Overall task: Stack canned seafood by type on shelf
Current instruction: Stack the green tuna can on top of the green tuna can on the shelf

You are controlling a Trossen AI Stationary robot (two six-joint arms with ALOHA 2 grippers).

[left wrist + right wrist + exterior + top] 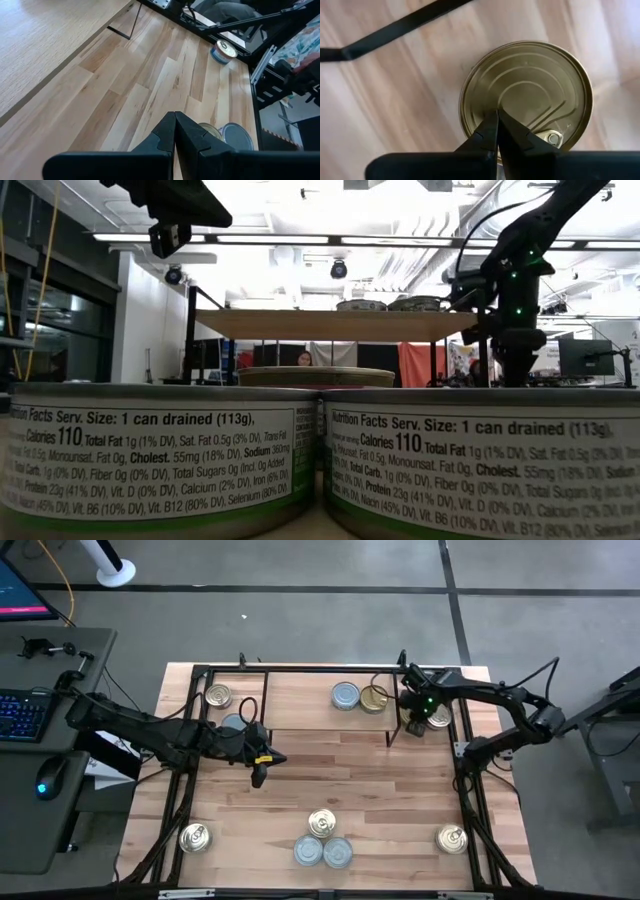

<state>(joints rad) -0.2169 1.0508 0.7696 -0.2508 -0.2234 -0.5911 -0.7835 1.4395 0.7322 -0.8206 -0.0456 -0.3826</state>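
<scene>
1. Two cans sit on the shelf (300,700) so far, side by side toward its right end: a silver can (345,695) and a gold can (374,698). Nothing is stacked on it yet, so you are early in the job.
2. Working left to right across the tabletop (360,780), what's left: a gold tin (217,695) at the back-left corner, a bluish one (233,723) just in front of it, one (194,837) at the front-left, a cluster of three (324,842) at the front edge's middle, and one (452,838) front-right.
3. Your left gripper (259,776) hangs left of centre over bare wood, fingers pressed together, empty.
4. Your right gripper (497,120) is clamped shut, empty, directly above a gold tin (527,95) off the shelf's right end.
5. Beyond the table: grey floor, a desk with keyboard (22,712) at left, ceiling lights.
</scene>
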